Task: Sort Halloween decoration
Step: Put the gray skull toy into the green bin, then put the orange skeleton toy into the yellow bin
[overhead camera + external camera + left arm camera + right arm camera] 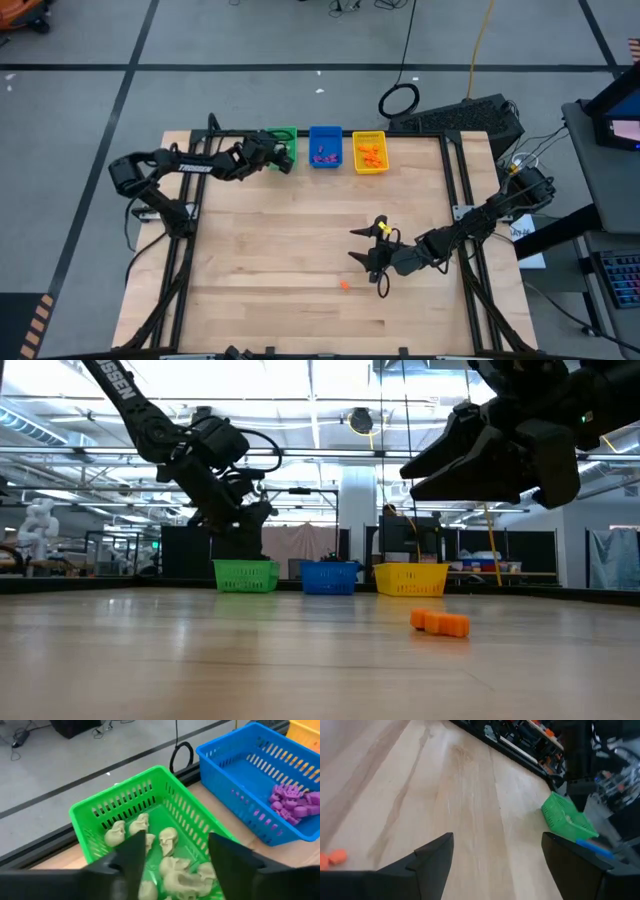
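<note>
My left gripper hovers open over the green bin at the table's far edge, holding nothing. Several pale greenish-beige skull trinkets lie in that bin. Purple trinkets lie in the blue bin, and orange ones in the yellow bin. One orange trinket rests on the bare wood. My right gripper hangs open above the table, a little to the far right of that trinket, touching nothing.
The three bins stand side by side along the far edge, green, blue, then yellow from left to right. Bare wooden tabletop spreads between the bins and the near edge. Black frame rails run along the table's sides.
</note>
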Tool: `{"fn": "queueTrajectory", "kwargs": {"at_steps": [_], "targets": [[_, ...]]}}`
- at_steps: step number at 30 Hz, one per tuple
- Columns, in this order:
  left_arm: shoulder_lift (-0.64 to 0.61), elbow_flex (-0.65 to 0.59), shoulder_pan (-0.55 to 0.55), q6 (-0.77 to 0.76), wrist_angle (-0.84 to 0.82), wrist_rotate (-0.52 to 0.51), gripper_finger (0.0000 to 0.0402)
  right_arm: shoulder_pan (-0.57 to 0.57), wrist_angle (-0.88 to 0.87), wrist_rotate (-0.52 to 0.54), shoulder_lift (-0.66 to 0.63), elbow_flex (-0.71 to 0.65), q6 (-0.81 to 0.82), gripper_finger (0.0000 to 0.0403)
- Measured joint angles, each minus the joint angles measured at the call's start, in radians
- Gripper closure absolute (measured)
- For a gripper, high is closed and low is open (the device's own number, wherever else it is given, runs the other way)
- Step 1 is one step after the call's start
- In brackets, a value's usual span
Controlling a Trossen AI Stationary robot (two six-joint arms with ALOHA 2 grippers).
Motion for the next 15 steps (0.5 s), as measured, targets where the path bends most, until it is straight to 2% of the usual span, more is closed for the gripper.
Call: {"fn": "queueTrajectory", "kwargs": {"at_steps": [3, 6, 10, 13, 15], "targets": [[0.0, 0.0, -0.015, 0.0, 0.0, 0.001, 0.0147, 0.0, 0.002, -0.005, 0.0, 0.0, 0.099, 0.0115], [-0.01, 0.0, -0.041, -0.013, -0.009, 0.078, 0.0112, 0.0, 0.003, -0.061, 0.0, 0.0, 0.258, 0.0115], [-0.056, 0.0, -0.101, -0.032, -0.012, 0.17, 0.0101, 0.0, -0.012, -0.205, 0.0, 0.0, 0.515, 0.0115], [-0.105, 0.0, -0.177, -0.03, -0.018, 0.188, 0.01, 0.002, -0.051, -0.318, 0.0, 0.0, 0.656, 0.0115], [-0.137, 0.0, -0.24, -0.016, -0.019, 0.189, 0.01, 0.011, -0.071, -0.358, 0.0, 0.0, 0.727, 0.0115]]}}
